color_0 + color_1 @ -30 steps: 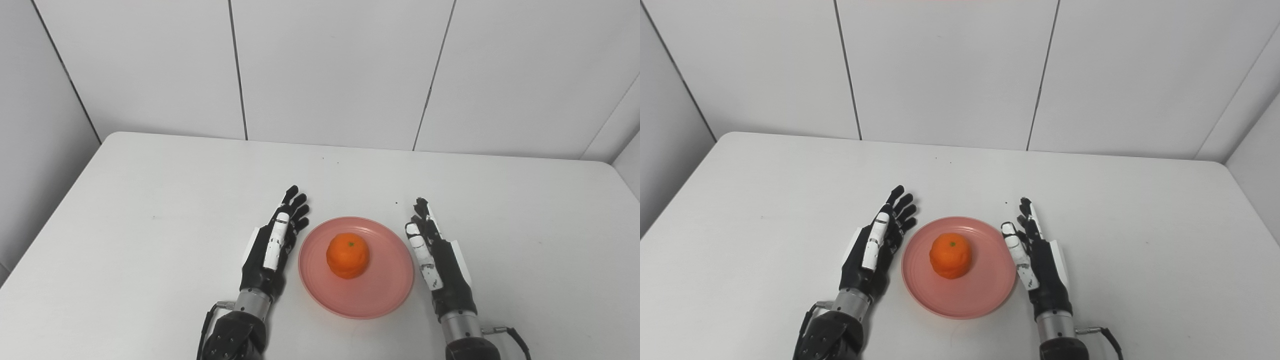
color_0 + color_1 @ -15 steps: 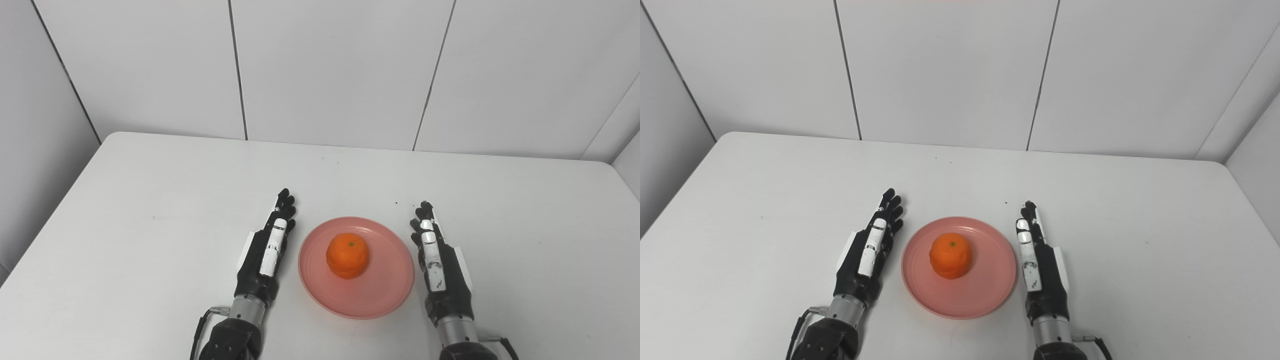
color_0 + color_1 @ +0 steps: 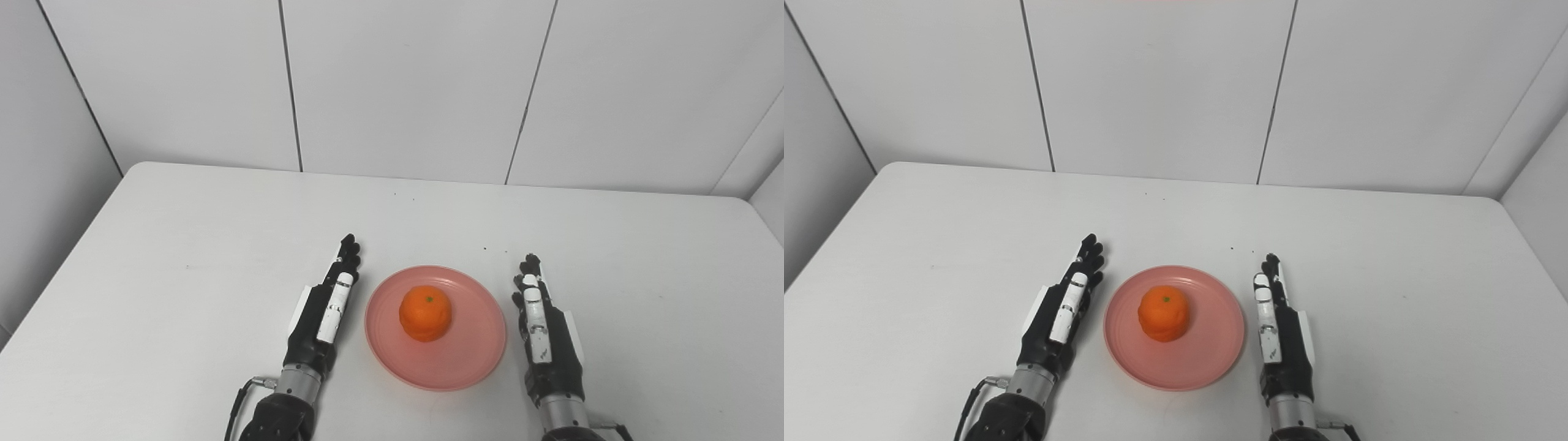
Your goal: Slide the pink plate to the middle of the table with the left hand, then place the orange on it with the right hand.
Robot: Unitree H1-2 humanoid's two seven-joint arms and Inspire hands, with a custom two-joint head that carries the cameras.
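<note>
On the white desk (image 3: 184, 257), the black-and-white left hand (image 3: 323, 309) lies flat with fingers straight, holding nothing, just beside the round pink plate (image 3: 456, 367) at mid-desk. A round orange fruit (image 3: 425, 312) sits on that plate. Right of it, the right hand (image 3: 545, 343) rests likewise empty. Both steps look done; I judge only withdrawal remains.

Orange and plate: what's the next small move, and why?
Probably just draw both arms back to rest. The orange already sits on the pink plate mid-table, and the left hand and right hand flank it, open, touching neither.
</note>
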